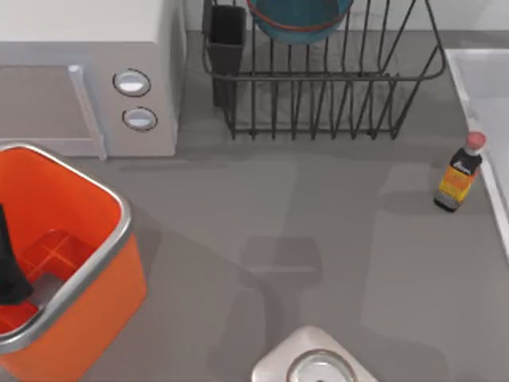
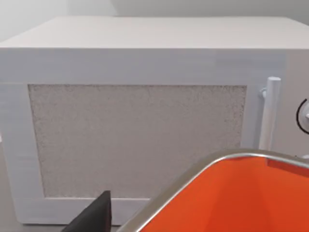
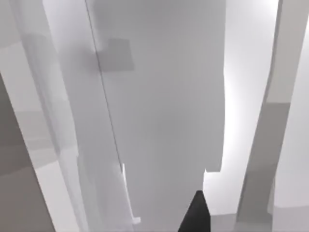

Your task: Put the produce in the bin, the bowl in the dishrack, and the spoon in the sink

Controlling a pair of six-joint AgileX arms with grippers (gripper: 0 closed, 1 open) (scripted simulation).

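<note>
- The grey bench (image 1: 318, 239) carries everything and runs across the top view.
- A white microwave (image 1: 87, 72) stands at the far left, its door handle and two round knobs facing the near side; the left wrist view looks straight at its door (image 2: 135, 140).
- The orange bin (image 1: 79, 302) sits at the near left, just in front of the microwave, its silver rim partly cut by the picture's edge. Its ribbed floor shows inside. The produce cannot be made out in it.
- The dishrack (image 1: 326, 95) stands at the far middle, right of the microwave, with its black utensil cup (image 1: 227, 40) at its left corner.
- The blue bowl (image 1: 298, 20) with its orange-brown band rests inside the dishrack, at its far side, half out of the picture.
- The pale sink (image 1: 485, 87) lies at the far right edge, right of the dishrack; only its rim and a corner show.
- A round metal-topped object (image 1: 314, 362) sits at the near middle edge.
- A small bottle (image 1: 460, 179) with a red cap and yellow label stands at the right, just beside the sink's rim.
- The left pincer (image 1: 9, 267) hangs as a dark shape inside the bin at the left edge; whether its fingers are apart or together cannot be told.
- The right wrist view shows pale surfaces and one dark fingertip (image 3: 195, 215); that pincer's state cannot be told either.
</note>
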